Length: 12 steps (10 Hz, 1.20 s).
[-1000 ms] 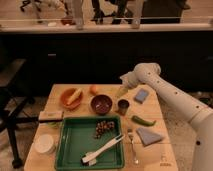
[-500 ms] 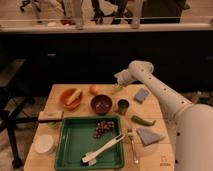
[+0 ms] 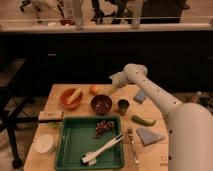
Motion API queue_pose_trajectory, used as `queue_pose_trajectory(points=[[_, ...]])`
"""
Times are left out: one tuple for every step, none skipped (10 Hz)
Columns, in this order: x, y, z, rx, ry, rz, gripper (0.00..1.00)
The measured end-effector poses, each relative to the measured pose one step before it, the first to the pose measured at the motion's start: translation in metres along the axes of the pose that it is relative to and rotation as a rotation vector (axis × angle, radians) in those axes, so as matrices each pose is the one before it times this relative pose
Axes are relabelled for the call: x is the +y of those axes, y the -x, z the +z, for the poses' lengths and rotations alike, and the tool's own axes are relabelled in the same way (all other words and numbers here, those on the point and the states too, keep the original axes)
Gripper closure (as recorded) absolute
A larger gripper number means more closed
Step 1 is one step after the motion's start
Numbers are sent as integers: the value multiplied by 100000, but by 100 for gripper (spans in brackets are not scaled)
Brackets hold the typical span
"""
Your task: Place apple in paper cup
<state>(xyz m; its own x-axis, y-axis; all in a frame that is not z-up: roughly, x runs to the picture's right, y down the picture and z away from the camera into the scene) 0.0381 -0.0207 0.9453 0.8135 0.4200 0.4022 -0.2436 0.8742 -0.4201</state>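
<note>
The apple [image 3: 94,89] is a small orange-red fruit at the back of the wooden table [image 3: 152,155], between the orange bowl and my gripper. The paper cup [image 3: 123,106] is a small dark cup standing upright right of the dark bowl [image 3: 102,104]. My gripper [image 3: 111,89] hangs from the white arm [image 3: 150,92] just right of the apple, low over the table and behind the dark bowl. It is apart from the cup, which stands a little nearer and to its right.
An orange bowl [image 3: 71,97] holds a banana at back left. A green tray [image 3: 75,140] in front holds grapes [image 3: 103,128] and a white brush [image 3: 102,149]. A blue sponge [image 3: 140,96], green pepper [image 3: 143,120], blue cloth [image 3: 150,136], fork [image 3: 134,145], white tub [image 3: 44,143] and snack bar [image 3: 50,116] lie around.
My gripper has moved left along the back of the table, from above the cup area toward the apple. The objects on the table have not moved.
</note>
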Motion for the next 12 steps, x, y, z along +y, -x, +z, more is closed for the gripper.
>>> queue_pose_trajectory(points=[[-39, -190, -105, 103, -149, 209, 20], [-18, -28, -38, -6, -54, 46, 20], [19, 35, 37, -9, 55, -46, 20], [38, 181, 113, -82, 142, -212, 20], [21, -19, -27, 51, -74, -91, 20], [167, -3, -287, -22, -1685, 59, 20], [-70, 243, -676, -20, -3179, -391, 20], [-273, 403, -221, -169, -1449, -1102, 20], [-50, 774, 258, -489, -130, -1088, 20], [-380, 655, 136, -632, -412, -1648, 20], [-471, 371, 167, -527, 6, -1147, 20], [-152, 552, 535, -635, 818, -1018, 20]])
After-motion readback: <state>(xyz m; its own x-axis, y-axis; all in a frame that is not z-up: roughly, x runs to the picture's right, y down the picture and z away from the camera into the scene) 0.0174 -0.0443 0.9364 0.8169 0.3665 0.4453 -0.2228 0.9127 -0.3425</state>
